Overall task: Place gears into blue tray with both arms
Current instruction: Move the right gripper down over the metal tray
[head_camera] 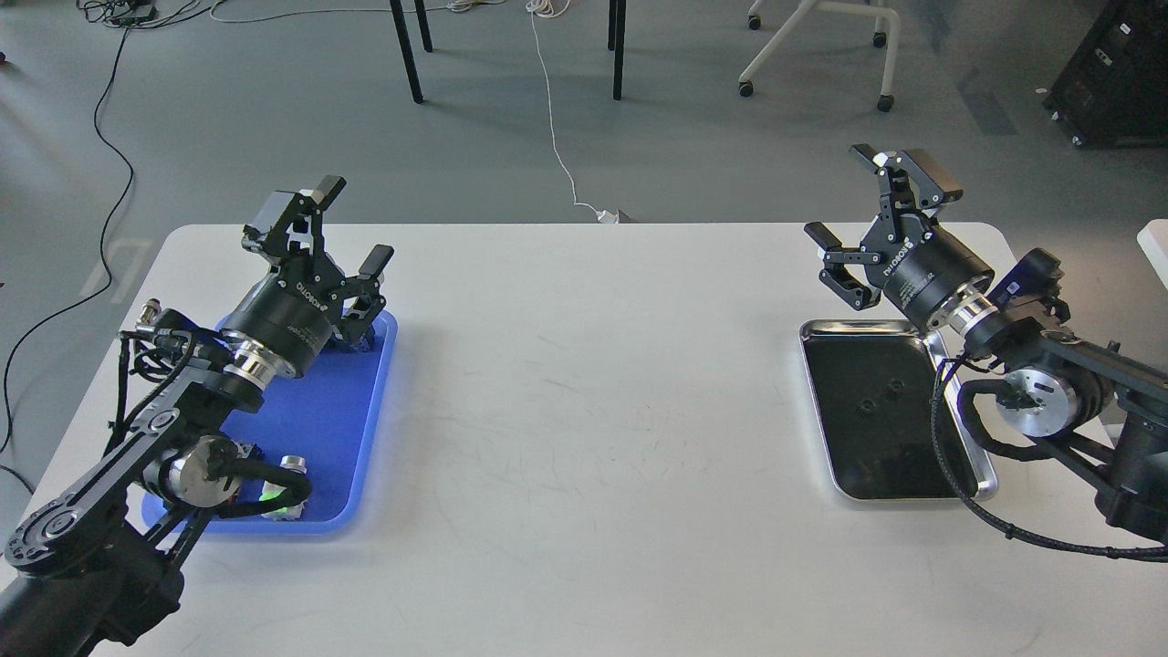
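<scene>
Two tiny black gears [881, 396] lie close together inside the silver metal tray [990, 484] at the right of the table. The blue tray [342, 438] sits at the left, partly hidden by my left arm. My left gripper [351, 224] hovers above the blue tray's far end, open, with nothing between its fingers. My right gripper [883, 203] is raised above the far end of the silver tray, also open and holding nothing.
Push-button switches [285, 500] rest at the blue tray's near end, half hidden behind my left arm. The white table [584, 411] stretches between the two trays. Chair and table legs and cables stand on the floor beyond the far edge.
</scene>
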You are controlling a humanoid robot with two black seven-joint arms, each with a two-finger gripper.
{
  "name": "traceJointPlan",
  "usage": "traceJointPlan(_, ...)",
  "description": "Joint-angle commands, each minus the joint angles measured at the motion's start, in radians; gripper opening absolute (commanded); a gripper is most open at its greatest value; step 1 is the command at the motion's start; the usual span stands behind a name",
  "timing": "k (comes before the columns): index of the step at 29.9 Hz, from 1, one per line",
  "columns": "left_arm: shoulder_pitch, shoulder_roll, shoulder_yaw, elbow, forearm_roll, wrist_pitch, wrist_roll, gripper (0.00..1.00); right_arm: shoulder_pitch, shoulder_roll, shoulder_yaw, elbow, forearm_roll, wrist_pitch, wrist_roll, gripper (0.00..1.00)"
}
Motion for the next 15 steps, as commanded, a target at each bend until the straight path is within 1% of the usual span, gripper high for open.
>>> traceJointPlan(1, 0.000, -0.003, 0.005, -0.001, 0.000, 0.000, -0.001, 0.98, 0.000, -0.003, 0.001, 0.001, -0.002, 0.000, 0.000, 0.99)
traceJointPlan(3, 0.000, -0.003, 0.005, -0.001, 0.000, 0.001, 0.000, 0.98, 0.000, -0.003, 0.001, 0.001, -0.002, 0.000, 0.000, 0.99)
traceJointPlan(4, 0.000, -0.001, 0.003, -0.001, -0.001, 0.001, 0.008, 0.98, 0.002, -0.005, 0.001, 0.001, -0.003, 0.000, 0.000, 0.99)
traceJointPlan(6, 0.000, 0.002, 0.005, -0.001, -0.003, 0.000, -0.001, 0.98, 0.009, -0.019, 0.000, 0.003, -0.014, 0.005, 0.000, 0.99)
traceJointPlan(8, 0.000, 0.002, 0.008, 0.001, 0.000, 0.000, -0.001, 0.98, 0.018, -0.042, -0.002, 0.004, -0.084, 0.017, 0.000, 0.99)
traceJointPlan(12, -0.003, 0.003, 0.009, 0.001, 0.000, 0.000, -0.006, 0.98, 0.090, -0.098, -0.054, 0.006, -0.436, 0.058, 0.000, 0.99)
traceJointPlan(15, -0.011, 0.006, 0.011, 0.001, 0.002, 0.001, -0.006, 0.98, 0.161, -0.150, -0.143, 0.009, -0.702, 0.092, 0.000, 0.99)
